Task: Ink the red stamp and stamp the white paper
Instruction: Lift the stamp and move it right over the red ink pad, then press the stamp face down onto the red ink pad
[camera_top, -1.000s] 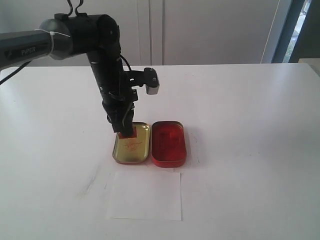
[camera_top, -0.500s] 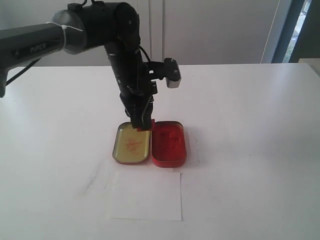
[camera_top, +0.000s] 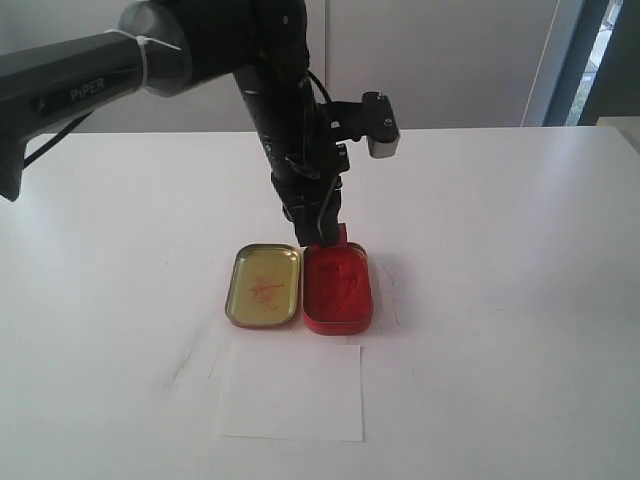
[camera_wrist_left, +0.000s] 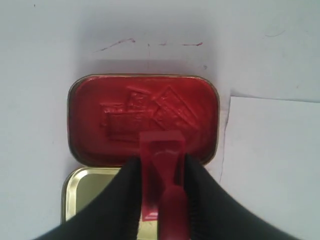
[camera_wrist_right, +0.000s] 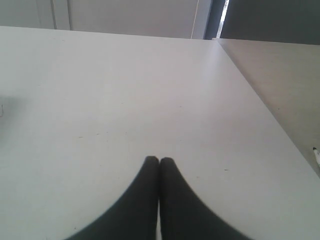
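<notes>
You are working over a plain white table (camera_top: 500, 250). Directly on it you see a gold tin lid (camera_top: 265, 286) and a red ink-pad tin (camera_top: 338, 290) touching side by side. The white paper (camera_top: 292, 392) lies flat just beside both, with faint scuffs (camera_top: 185, 365) marking the tabletop by its edge.

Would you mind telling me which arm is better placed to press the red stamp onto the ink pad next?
Left. The left gripper holds the red stamp over the red ink pad. The right gripper is shut and empty, with neither thing in its view.
</notes>
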